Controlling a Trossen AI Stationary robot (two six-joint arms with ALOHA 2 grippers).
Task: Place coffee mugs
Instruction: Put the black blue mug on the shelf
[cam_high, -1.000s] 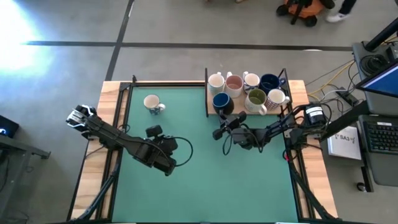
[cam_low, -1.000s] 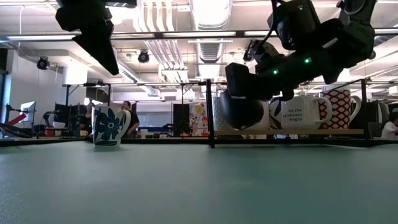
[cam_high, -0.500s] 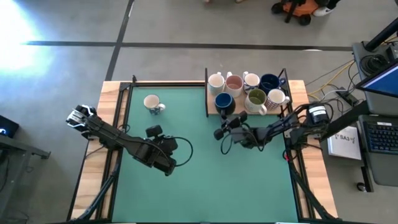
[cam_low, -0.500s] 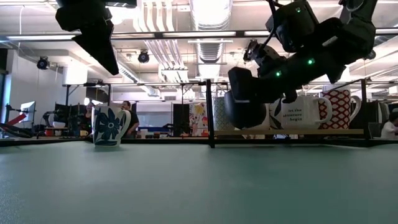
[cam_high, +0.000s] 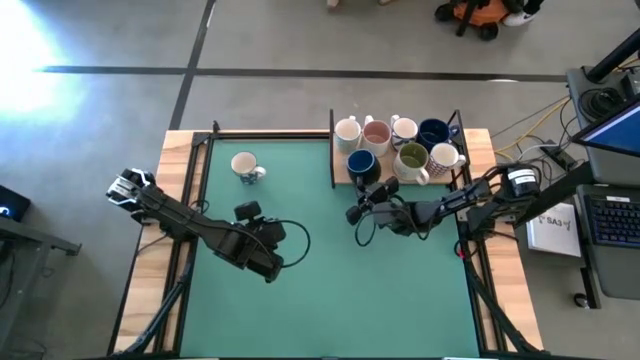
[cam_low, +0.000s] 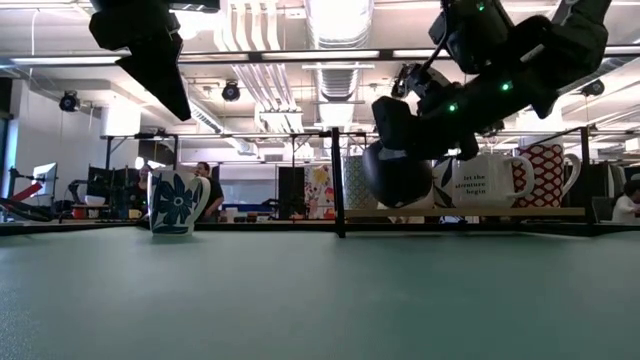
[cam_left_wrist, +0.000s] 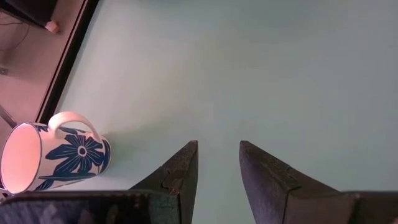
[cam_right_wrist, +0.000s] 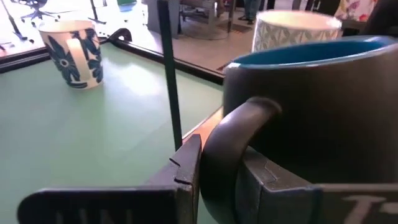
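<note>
From straight above the table, at the rack (cam_high: 482, 150) on the far right side: seven mugs packed close together. At the rack's front left corner, the dark blue mug (cam_high: 360, 166), mouth up. Just in front of that corner, the right claw (cam_high: 370, 195), pointing into the rack, with the mug right ahead of it and the handle turned toward it. Well to the left of the rack, out on the green mat (cam_high: 330, 290), one flower mug (cam_high: 245, 166) standing alone. Farther left and nearer the front than the rack, the left claw (cam_high: 265, 250), holding nothing and far from every mug in the rack. So, much nearer to the dark blue mug: the right arm.

From table height, at the rack's left post: the dark blue mug hanging under the right claw. Looks tipped a little, and maybe just off the rack floor, but hard to be sure. Behind it, more mugs standing in the rack. Way off to the left of the rack, the flower mug upright on the mat.

From the left wrist, nowhere near the rack: two dark fingers apart, only bare mat between them, the flower mug off to one side.

From the right wrist, right at the rack's edge: both fingers pinched shut on the dark blue mug's handle, one on each side of the loop. Beyond the rack's post, the open mat and the flower mug. Likely next: move the mug farther right into the rack, beside the other mugs, and set it down there.
</note>
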